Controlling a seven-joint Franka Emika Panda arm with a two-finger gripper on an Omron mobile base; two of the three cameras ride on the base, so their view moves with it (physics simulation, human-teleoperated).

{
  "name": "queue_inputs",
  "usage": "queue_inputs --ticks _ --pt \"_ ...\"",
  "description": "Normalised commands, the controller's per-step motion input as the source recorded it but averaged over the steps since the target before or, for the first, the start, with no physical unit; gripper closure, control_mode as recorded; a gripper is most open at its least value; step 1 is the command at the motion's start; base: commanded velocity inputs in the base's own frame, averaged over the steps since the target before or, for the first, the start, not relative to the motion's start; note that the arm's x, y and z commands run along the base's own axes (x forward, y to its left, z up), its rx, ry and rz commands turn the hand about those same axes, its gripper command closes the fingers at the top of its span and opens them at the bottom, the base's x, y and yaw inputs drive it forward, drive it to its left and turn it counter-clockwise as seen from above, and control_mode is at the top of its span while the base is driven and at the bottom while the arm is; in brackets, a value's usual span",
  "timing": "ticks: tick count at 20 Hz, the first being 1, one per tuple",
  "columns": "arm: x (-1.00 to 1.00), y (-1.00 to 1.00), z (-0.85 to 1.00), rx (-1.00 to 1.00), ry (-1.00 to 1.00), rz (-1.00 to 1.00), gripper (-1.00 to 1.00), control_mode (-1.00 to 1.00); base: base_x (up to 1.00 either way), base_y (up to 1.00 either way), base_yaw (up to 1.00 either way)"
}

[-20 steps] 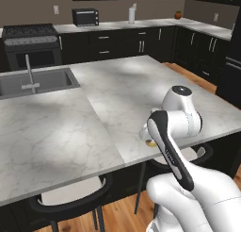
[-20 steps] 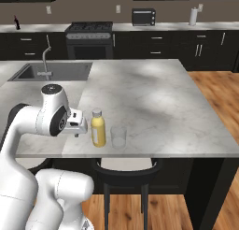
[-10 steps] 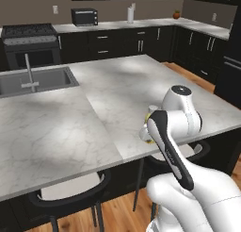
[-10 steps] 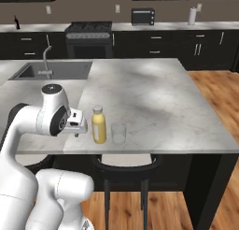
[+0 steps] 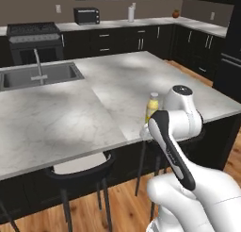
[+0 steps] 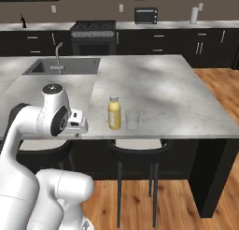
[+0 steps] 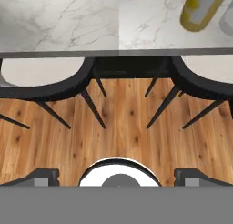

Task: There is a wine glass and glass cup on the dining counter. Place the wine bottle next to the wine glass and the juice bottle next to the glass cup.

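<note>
The juice bottle (image 6: 114, 113), pale yellow with a white cap, stands upright near the front edge of the dining counter (image 6: 154, 84). It is also in the left base view (image 5: 152, 106) and at the hand view's top right (image 7: 200, 9). The glass cup (image 6: 133, 119) stands just to its right, apart from it, and shows as a grey corner in the hand view (image 7: 227, 18). My gripper (image 6: 77, 125) hangs open and empty at the counter's edge, left of the bottle, pointing down at the floor (image 7: 117, 176). The wine glass is out of view. A small dark bottle shape (image 6: 22, 21) on the far back counter is too small to identify.
Two black stools (image 7: 54, 82) (image 7: 205, 77) are tucked under the counter edge below my hand, over wooden floor. The inset sink with its tap (image 6: 58, 63) lies at the counter's far left. A stove (image 6: 93, 30) and a toaster oven (image 6: 145, 15) line the back wall.
The whole picture has shifted, so the base has moved. The gap between my open gripper and the juice bottle has widened. Bottle and cup keep their places on the counter.
</note>
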Motion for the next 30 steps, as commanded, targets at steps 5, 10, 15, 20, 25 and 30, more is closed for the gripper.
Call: queue_inputs --ticks 5,10,15,20,25,30 --pt "0.00 0.00 0.00 0.00 0.00 0.00 -1.00 1.00 -0.02 0.88 0.00" --pt "0.00 0.00 0.00 0.00 0.00 0.00 -1.00 1.00 0.00 0.89 0.00" --pt "0.00 0.00 0.00 0.00 0.00 0.00 -1.00 1.00 -0.10 0.91 0.00" --pt "0.00 0.00 0.00 0.00 0.00 0.00 -1.00 1.00 -0.22 0.91 0.00" --pt "0.00 0.00 0.00 0.00 0.00 0.00 -1.00 1.00 -0.16 0.91 0.00" --pt "0.00 0.00 0.00 0.00 0.00 0.00 -1.00 1.00 -0.07 0.89 0.00"
